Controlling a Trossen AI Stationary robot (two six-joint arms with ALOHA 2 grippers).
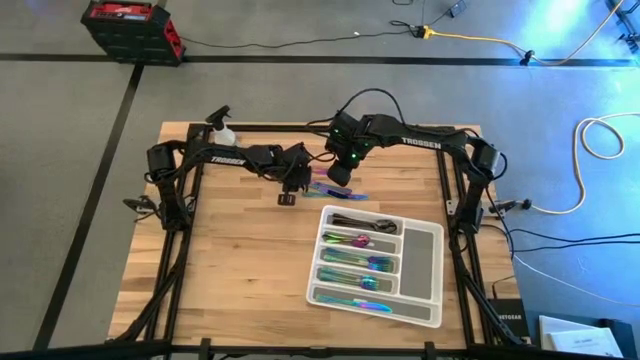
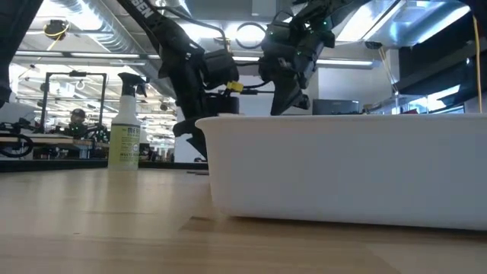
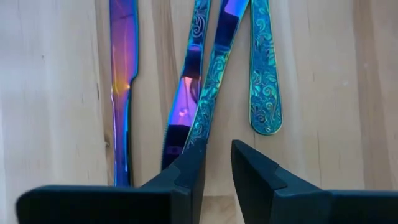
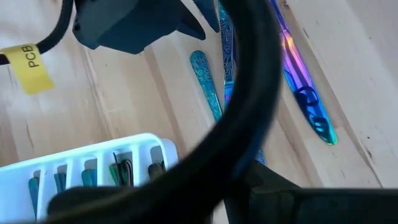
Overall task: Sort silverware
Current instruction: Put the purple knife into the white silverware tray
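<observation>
From above, both arms meet at the far middle of the wooden table (image 1: 240, 270). The left claw (image 1: 292, 185) hangs low over a few loose pieces of silverware (image 1: 335, 189) lying on the wood, just beyond the white tray (image 1: 421, 262). More shiny pieces already lie in the tray's long slots. The right claw (image 1: 340, 172) hovers close by, clenched tight with nothing in it.

From table height, the tray wall fills the front and hides the loose pieces. A spray bottle (image 2: 125, 122) stands off to one side.

The left wrist view shows the most. A rainbow knife (image 3: 122, 93) lies apart, two crossed handles (image 3: 202, 81) touch each other, and a green handle (image 3: 265, 81) lies just beside them. The left claw (image 3: 217, 165) is opened only a little, holding nothing, with one finger tip at the crossed pair.

These pieces look thin, stiff, light and very smooth (so they may slip). I would pinch one handle near its middle, across the narrow sides. The crossed ones may come up together.

The right wrist view is partly blocked by a black cable (image 4: 242, 99).
</observation>
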